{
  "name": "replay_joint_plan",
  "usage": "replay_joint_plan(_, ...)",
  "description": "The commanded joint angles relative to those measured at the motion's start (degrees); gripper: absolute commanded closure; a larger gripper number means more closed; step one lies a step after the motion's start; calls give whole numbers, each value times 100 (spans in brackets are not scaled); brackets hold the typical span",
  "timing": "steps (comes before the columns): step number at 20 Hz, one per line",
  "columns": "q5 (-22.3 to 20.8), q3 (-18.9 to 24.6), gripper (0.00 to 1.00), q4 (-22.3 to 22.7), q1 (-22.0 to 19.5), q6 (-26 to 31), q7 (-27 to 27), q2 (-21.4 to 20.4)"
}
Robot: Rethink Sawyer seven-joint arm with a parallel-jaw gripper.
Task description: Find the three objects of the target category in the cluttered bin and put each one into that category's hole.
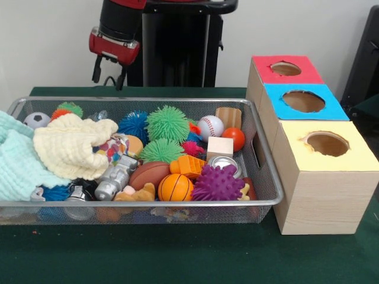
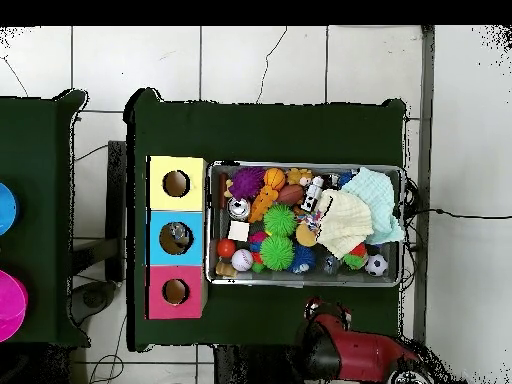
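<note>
At the upper left of the front view the arm (image 1: 118,26) hangs behind the bin (image 1: 142,204), its red wrist tilted and the gripper (image 1: 108,74) held above the bin's far rim, clear of everything; two dark fingers point down with a gap between them and nothing held, though how wide they stand I cannot tell. In the overhead view the arm (image 2: 350,350) lies at the lower middle of the frame, just below the bin (image 2: 305,282), reaching in from the right. The bin's long axis runs left to right in both views. It is packed: cream cloth (image 1: 74,145) and mint cloth (image 1: 18,157) at the left, green spiky ball (image 1: 168,123), purple spiky ball (image 1: 217,183), baseball (image 1: 210,127), basketball (image 1: 175,187), football (image 1: 149,173), wood cube (image 1: 219,147). Right of the bin in the front view stand three boxes in a row running away from the camera, each with a round hole on top: yellow box (image 1: 325,177), blue box (image 1: 302,102), red box (image 1: 284,70)
</note>
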Motion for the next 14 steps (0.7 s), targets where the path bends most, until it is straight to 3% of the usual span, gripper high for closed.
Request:
replay_joint_plan(1, -5, 975, 0, -818, -378, 771, 39, -233)
replay_joint_plan(14, -90, 1100, 0, -964, -429, 239, 284, 216)
